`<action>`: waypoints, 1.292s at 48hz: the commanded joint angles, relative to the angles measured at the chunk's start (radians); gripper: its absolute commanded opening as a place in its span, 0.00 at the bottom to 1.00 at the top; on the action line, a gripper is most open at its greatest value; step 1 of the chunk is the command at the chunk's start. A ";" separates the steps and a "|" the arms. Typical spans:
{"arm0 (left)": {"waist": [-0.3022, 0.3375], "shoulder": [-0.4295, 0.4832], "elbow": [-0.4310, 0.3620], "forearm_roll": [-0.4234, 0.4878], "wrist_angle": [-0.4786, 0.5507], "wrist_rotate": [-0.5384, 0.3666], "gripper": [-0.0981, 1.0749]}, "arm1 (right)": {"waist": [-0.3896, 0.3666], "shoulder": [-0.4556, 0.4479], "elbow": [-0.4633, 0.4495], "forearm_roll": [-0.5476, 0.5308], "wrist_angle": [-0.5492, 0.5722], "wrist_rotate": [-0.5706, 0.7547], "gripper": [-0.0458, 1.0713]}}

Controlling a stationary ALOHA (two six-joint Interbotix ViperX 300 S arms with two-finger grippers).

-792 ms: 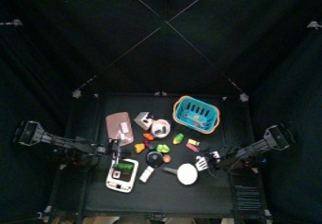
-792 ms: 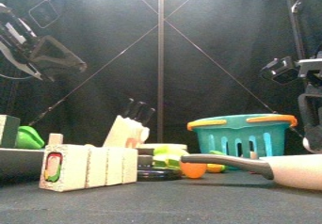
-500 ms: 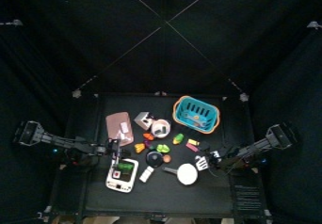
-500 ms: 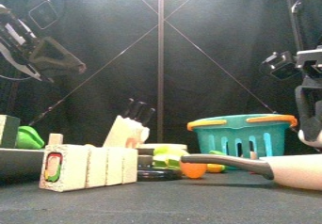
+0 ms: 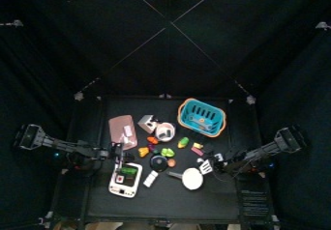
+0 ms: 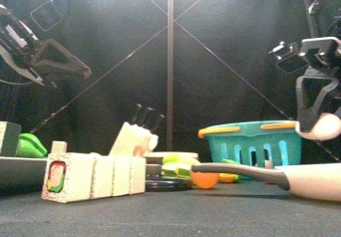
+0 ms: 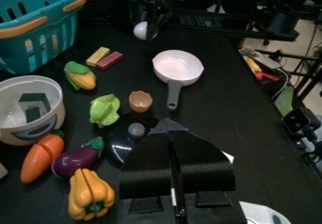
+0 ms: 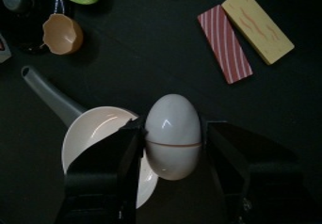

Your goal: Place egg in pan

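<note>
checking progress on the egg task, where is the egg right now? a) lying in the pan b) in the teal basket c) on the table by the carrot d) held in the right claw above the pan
d: the right wrist view shows the egg clamped in the right claw with the white pan below it, not yet set down.

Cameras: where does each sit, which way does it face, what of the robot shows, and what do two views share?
Top: high overhead, straight down on the table; both arms enter from the sides.
Front: table height at the front edge, level across; right gripper lifts the egg, left arm raised.
Left wrist: over the food toward the pan; left gripper closed.
Right wrist: down over the pan; jaws clamp the egg.
Shared: both wrist views show egg and pan.
</note>
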 commanded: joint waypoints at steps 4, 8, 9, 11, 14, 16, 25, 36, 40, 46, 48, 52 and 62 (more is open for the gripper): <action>-0.002 0.002 -0.009 0.000 -0.006 0.000 0.18 | -0.011 -0.015 -0.023 -0.006 -0.006 0.000 0.59; -0.002 0.000 -0.009 0.000 -0.006 0.000 0.18 | -0.015 -0.015 -0.023 -0.006 -0.009 0.000 0.59; -0.002 0.002 -0.009 0.000 -0.006 0.000 0.18 | -0.015 -0.015 -0.023 -0.006 -0.011 0.000 0.59; -0.002 0.002 -0.009 0.000 -0.006 0.000 0.18 | -0.015 -0.015 -0.023 -0.006 -0.014 0.000 0.59; -0.002 0.002 -0.009 0.000 -0.006 0.000 0.18 | -0.018 -0.015 -0.023 -0.006 -0.017 0.000 0.59; -0.002 0.002 -0.009 0.000 -0.006 0.000 0.18 | -0.018 -0.015 -0.023 -0.006 -0.018 0.000 0.59; -0.002 0.002 -0.009 0.000 -0.006 0.000 0.18 | -0.020 -0.012 -0.031 -0.011 -0.040 0.002 0.59; -0.002 0.002 -0.003 0.000 -0.003 -0.002 0.18 | -0.012 0.051 -0.037 -0.011 -0.181 0.003 0.59; -0.002 0.002 0.000 0.000 -0.003 -0.002 0.18 | -0.012 0.095 -0.043 -0.011 -0.252 0.000 0.59; -0.002 0.002 0.002 0.000 -0.003 -0.002 0.18 | -0.011 0.167 -0.061 -0.018 -0.351 -0.006 0.59; -0.002 0.002 0.002 0.000 -0.002 -0.002 0.18 | -0.009 0.183 -0.064 -0.026 -0.371 -0.008 0.59; -0.002 0.002 0.002 0.000 -0.002 -0.002 0.18 | 0.002 0.206 -0.074 -0.037 -0.390 -0.009 0.59; -0.002 0.002 0.002 0.000 -0.002 -0.002 0.18 | 0.038 0.233 -0.077 -0.048 -0.390 -0.008 0.60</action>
